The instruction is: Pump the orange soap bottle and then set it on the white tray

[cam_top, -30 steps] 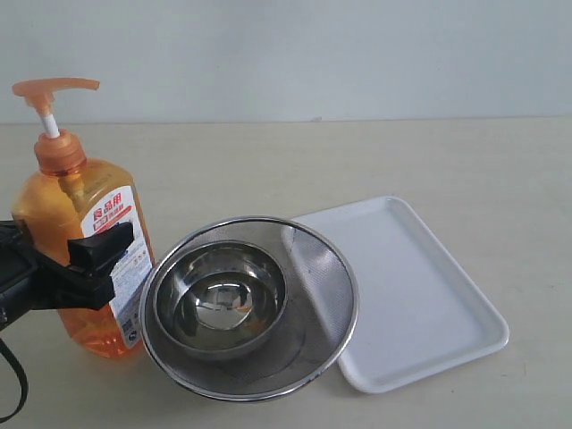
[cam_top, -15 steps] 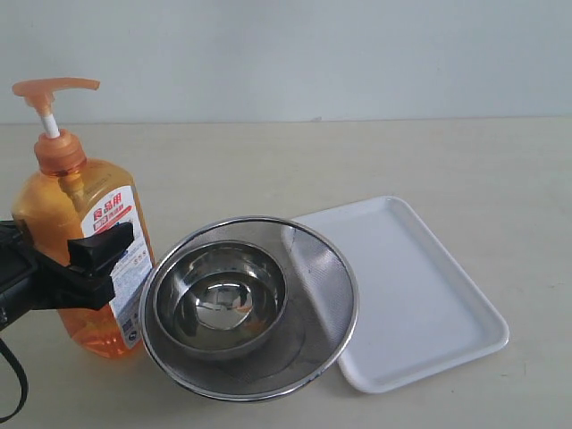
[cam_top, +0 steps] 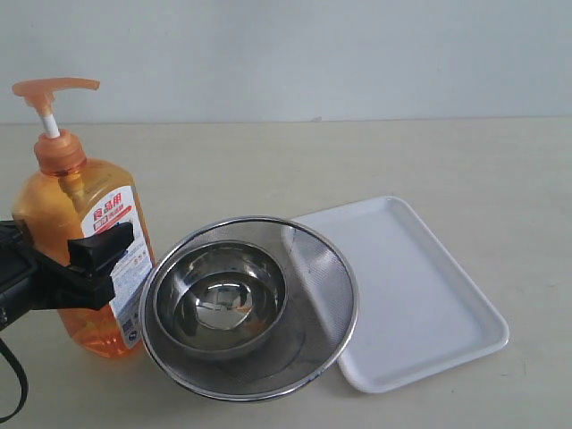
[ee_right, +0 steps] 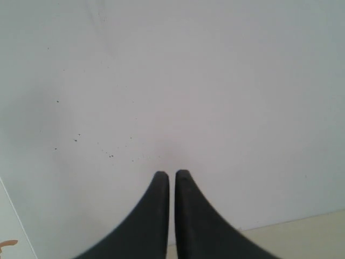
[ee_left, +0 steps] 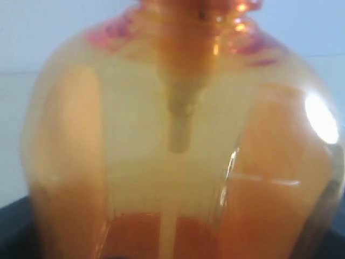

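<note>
The orange soap bottle (cam_top: 64, 210) stands upright at the left of the table, its orange pump nozzle (cam_top: 54, 87) raised on the white stem. My left gripper (cam_top: 82, 257) holds the bottle's middle; one black finger (cam_top: 100, 247) lies across the label and the other is hidden behind the bottle. In the left wrist view the bottle (ee_left: 178, 135) fills the picture, blurred. The white tray (cam_top: 447, 322) lies flat at the right with nothing on it. My right gripper (ee_right: 172, 176) is shut on nothing and faces a pale wall; it is out of the exterior view.
A round steel mesh strainer (cam_top: 332, 281) holding a smaller steel bowl (cam_top: 222, 299) sits between the bottle and the tray. Its rim overlaps the tray's near left edge and nearly touches the bottle. Bare beige table (cam_top: 357, 161) lies behind.
</note>
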You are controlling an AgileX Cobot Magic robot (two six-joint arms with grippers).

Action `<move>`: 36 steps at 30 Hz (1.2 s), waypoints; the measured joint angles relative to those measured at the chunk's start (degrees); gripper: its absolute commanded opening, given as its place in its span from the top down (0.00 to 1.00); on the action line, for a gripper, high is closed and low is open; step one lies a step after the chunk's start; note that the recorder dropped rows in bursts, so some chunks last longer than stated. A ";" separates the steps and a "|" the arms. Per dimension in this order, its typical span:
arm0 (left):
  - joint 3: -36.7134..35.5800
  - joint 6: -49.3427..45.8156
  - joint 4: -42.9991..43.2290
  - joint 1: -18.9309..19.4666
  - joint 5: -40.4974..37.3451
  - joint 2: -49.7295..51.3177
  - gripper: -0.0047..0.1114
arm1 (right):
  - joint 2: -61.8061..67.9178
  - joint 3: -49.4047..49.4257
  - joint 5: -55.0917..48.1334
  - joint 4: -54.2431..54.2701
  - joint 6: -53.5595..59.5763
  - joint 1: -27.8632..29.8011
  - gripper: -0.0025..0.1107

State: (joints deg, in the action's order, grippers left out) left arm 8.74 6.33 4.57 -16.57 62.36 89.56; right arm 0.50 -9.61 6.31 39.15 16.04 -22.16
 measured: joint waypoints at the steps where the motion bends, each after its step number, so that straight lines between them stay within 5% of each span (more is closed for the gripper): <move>1: 0.00 0.00 0.00 0.00 0.00 0.00 0.92 | 0.00 0.00 0.00 0.00 0.00 0.00 0.98; 13: 0.00 0.00 0.00 0.00 0.00 0.00 0.92 | 0.00 0.00 1.82 -0.12 0.30 11.96 0.98; 20: 0.00 0.00 0.00 0.00 0.00 0.00 0.92 | 0.00 0.41 0.26 -0.93 6.04 13.32 0.98; 29: 0.00 0.00 0.00 0.00 0.00 0.00 0.92 | -0.16 9.11 -4.24 -36.45 -19.53 13.45 0.98; 36: 0.00 0.00 0.00 0.00 0.00 0.00 0.92 | -0.16 9.32 -18.97 -40.99 -25.76 13.45 0.98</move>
State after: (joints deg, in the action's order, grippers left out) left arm 8.74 6.33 4.57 -16.57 62.36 89.56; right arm 0.33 -0.29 -12.66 -1.84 -9.72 -8.71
